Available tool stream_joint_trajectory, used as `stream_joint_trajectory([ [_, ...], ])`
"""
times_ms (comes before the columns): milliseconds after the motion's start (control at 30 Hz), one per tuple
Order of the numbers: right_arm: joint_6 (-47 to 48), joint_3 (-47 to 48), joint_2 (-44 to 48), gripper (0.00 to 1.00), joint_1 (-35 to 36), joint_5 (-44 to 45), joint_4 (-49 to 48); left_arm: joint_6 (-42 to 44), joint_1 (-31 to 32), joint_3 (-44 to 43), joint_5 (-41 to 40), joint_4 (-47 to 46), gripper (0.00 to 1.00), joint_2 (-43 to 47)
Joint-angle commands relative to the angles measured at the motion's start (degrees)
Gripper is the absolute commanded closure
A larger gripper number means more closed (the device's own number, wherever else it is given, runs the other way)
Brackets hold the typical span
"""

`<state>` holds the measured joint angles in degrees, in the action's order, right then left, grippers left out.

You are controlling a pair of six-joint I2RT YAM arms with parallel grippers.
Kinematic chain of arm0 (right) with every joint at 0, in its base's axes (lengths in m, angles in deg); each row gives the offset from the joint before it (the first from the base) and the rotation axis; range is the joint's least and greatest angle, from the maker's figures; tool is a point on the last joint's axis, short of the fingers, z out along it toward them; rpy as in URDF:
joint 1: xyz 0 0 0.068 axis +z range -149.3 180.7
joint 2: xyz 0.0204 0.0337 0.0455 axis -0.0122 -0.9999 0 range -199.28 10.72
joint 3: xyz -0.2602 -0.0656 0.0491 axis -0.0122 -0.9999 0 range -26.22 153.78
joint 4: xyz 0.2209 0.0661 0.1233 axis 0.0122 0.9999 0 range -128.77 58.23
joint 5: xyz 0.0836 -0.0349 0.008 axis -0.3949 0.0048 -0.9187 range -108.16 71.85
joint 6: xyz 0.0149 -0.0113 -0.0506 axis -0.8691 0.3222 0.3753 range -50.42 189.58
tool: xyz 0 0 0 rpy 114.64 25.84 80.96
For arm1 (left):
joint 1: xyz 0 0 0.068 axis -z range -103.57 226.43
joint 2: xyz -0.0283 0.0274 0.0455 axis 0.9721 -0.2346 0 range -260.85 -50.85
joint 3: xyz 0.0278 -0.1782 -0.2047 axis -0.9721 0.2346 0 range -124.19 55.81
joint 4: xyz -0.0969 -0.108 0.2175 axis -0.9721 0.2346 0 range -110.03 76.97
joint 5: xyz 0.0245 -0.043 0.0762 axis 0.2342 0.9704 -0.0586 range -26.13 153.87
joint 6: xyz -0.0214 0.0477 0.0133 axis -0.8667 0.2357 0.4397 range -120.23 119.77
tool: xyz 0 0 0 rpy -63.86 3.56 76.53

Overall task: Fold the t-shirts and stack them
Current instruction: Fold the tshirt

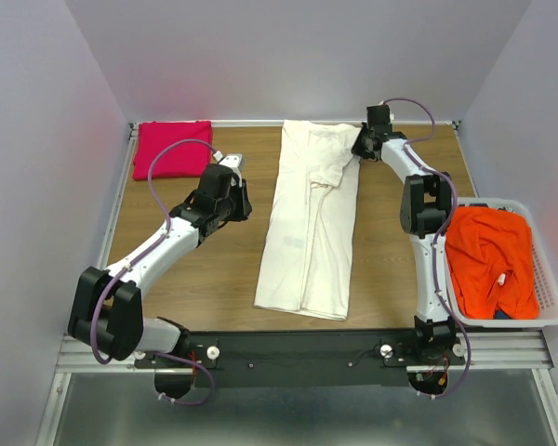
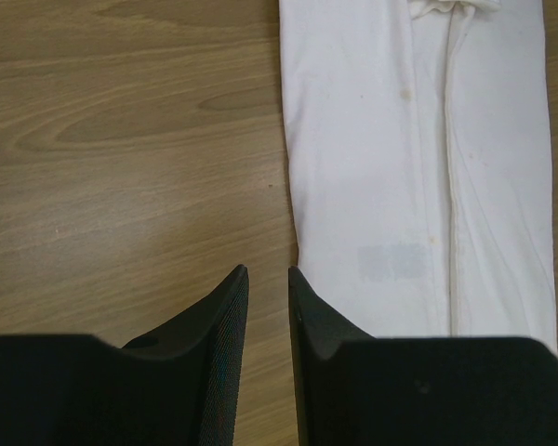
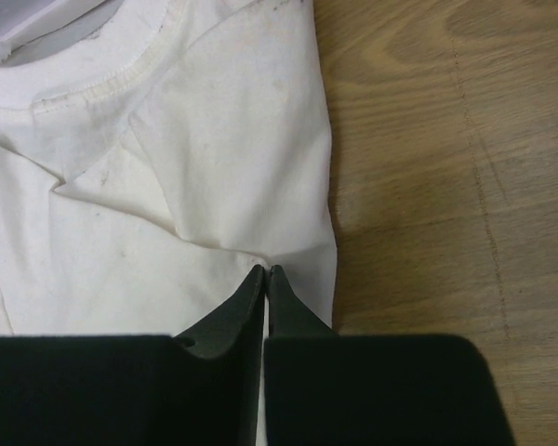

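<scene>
A cream-white t-shirt (image 1: 312, 223) lies lengthwise down the middle of the table, its sides folded in and its collar at the far end. My right gripper (image 1: 360, 149) is at its far right shoulder. In the right wrist view the gripper (image 3: 266, 269) is shut, its tips pinching puckered cloth of the shirt (image 3: 167, 186) near the right edge. My left gripper (image 2: 268, 271) hangs open over bare wood just left of the shirt's (image 2: 418, 167) left edge, with nothing between its fingers. A magenta-pink t-shirt (image 1: 172, 149) lies folded at the far left corner. An orange-red t-shirt (image 1: 488, 260) is crumpled in the basket.
The white plastic laundry basket (image 1: 551, 279) stands off the table's right edge beside the right arm. The far wall runs right behind the shirt's collar. Bare wood (image 1: 195, 269) shows on both sides of the white shirt.
</scene>
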<state>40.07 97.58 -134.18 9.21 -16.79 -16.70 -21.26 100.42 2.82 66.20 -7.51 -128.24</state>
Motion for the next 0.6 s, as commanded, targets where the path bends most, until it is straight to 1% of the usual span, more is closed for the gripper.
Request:
stream_joint_trajectory([
  [0,-0.01,0.03,-0.30,0.92,0.10,-1.01,-0.35,0.47,-0.43,0.52,1.54,-1.35,0.68,-0.40],
  [33,-0.01,-0.14,-0.03,0.93,0.19,-1.01,-0.27,0.47,-0.43,0.52,1.63,-1.26,0.68,-0.31],
  [67,-0.27,-0.49,0.23,0.96,0.19,-1.01,-0.27,0.47,-0.43,0.52,1.54,-1.18,0.68,-0.31],
  [100,-0.36,-0.67,0.67,0.97,0.19,-1.01,-0.35,0.47,-0.43,0.52,1.45,-1.18,0.68,-0.40],
  [167,-0.80,-1.02,1.81,1.00,0.10,-2.77,-0.44,0.47,-0.43,0.52,1.54,-1.26,0.68,-0.31],
  [567,-2.30,-7.43,10.68,1.00,0.10,-3.74,-3.25,0.56,-0.43,0.61,1.80,-1.26,0.68,0.13],
])
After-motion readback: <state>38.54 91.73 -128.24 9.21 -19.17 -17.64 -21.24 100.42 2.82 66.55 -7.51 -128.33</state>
